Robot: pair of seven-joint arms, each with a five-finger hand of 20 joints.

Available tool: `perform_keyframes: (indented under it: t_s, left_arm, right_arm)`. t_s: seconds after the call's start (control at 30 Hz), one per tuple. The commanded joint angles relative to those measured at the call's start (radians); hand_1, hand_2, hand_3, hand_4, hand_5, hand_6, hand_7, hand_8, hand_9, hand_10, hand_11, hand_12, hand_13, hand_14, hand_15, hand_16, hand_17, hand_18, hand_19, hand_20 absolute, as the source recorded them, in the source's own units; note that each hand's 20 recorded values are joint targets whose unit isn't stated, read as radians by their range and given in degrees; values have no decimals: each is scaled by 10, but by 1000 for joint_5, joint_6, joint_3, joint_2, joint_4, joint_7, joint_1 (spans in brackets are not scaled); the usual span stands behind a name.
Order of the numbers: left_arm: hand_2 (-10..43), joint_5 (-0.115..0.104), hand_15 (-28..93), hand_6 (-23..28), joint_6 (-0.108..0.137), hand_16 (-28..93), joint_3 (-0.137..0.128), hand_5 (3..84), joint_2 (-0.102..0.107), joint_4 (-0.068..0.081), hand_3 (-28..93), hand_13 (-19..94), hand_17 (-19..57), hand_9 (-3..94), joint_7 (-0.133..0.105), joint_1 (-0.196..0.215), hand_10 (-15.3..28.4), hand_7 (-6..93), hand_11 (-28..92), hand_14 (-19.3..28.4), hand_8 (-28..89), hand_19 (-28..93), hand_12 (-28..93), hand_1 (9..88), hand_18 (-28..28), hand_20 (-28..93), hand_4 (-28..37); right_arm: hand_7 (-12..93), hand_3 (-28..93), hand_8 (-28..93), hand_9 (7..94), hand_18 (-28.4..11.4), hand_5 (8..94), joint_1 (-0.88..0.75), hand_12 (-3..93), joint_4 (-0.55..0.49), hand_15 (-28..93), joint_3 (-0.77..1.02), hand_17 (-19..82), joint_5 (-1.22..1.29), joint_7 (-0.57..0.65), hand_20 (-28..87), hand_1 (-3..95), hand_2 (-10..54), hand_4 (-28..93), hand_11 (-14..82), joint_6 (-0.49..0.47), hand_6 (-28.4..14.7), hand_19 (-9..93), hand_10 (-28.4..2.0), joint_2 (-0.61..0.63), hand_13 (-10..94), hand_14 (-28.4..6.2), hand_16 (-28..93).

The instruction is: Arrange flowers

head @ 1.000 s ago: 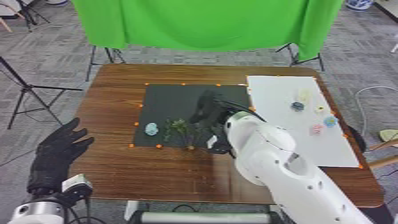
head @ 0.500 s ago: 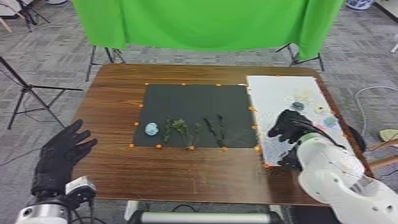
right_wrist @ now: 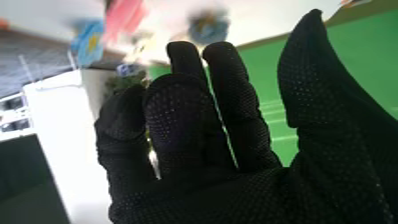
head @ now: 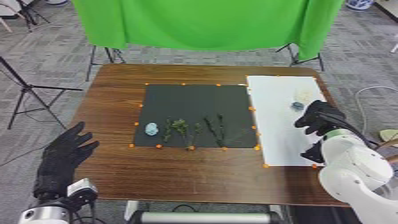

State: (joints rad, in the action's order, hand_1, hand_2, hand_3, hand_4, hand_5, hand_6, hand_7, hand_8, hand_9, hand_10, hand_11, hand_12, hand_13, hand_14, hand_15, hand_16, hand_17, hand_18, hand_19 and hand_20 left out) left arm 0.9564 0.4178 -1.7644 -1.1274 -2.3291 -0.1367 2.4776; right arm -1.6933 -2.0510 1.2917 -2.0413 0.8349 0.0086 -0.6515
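My right hand [head: 322, 120] is over the white sheet [head: 280, 115] at the right, near its outer edge, open. In the right wrist view the right hand [right_wrist: 204, 150] has partly curled fingers; beyond them are a blue-grey flower [right_wrist: 209, 27], a pink flower [right_wrist: 124, 17] and a blue flower [right_wrist: 87, 44]. In the head view a dark blue-grey flower [head: 297, 106] lies just beyond the hand. A light blue flower [head: 151, 129] lies on the black sheet [head: 191, 102], beside green stems [head: 180, 127] and thin dark stems [head: 216, 127]. My left hand [head: 64, 156] is open at the left table edge.
Small orange markers [head: 252, 108] run along both sheets. The brown table [head: 178, 175] extends on the near side. Beyond it hangs a green cloth [head: 204, 25], and a black tripod [head: 27, 87] stands left of the table.
My right hand has moved from the black sheet rightward across the white sheet to its outer side, uncovering the dark stems. The left hand has barely moved.
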Motion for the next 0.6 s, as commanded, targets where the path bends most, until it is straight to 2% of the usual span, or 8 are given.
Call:
perform_keyframes:
  t_s: [0.03,0.13,0.2,0.27,0.6]
  left_arm:
    - [74,6,493,91,-9,-97,12,347,-3,-7,811,258,-77,312,17,7,187,139,266,256,-100,664,81,257,240,-90,-186]
    - [73,3,493,91,-6,-97,10,347,-2,-7,812,257,-77,312,11,7,187,139,266,256,-100,663,81,256,240,-88,-187]
    - [72,5,493,91,-8,-97,7,347,-4,-7,813,257,-77,312,15,6,187,139,266,256,-100,662,80,256,240,-86,-187]
    - [72,1,493,91,-1,-97,7,347,-3,-7,814,257,-77,312,7,10,187,138,266,255,-100,660,80,256,239,-85,-187]
    - [72,4,494,91,-10,-97,3,347,-14,-5,815,257,-77,312,15,4,186,139,267,255,-100,657,80,255,238,-78,-188]
  right_arm:
    - [297,888,-180,560,-237,545,-5,128,48,848,53,339,36,68,344,356,-95,-282,217,-58,-63,932,-193,10,710,-78,89]
    - [295,888,-179,559,-239,546,6,129,68,847,43,341,55,88,341,357,-95,-282,211,-55,-63,932,-194,11,712,-77,90]
    - [292,888,-179,560,-239,545,0,130,72,846,51,343,79,95,341,357,-95,-282,209,-55,-63,932,-195,7,713,-78,90]
    - [291,888,-177,560,-240,545,7,131,83,846,43,343,77,92,341,357,-95,-282,208,-52,-64,932,-195,6,713,-79,91]
    - [280,888,-172,559,-243,544,30,131,110,847,16,342,104,102,342,362,-95,-282,204,-60,-67,932,-197,-7,713,-81,93]
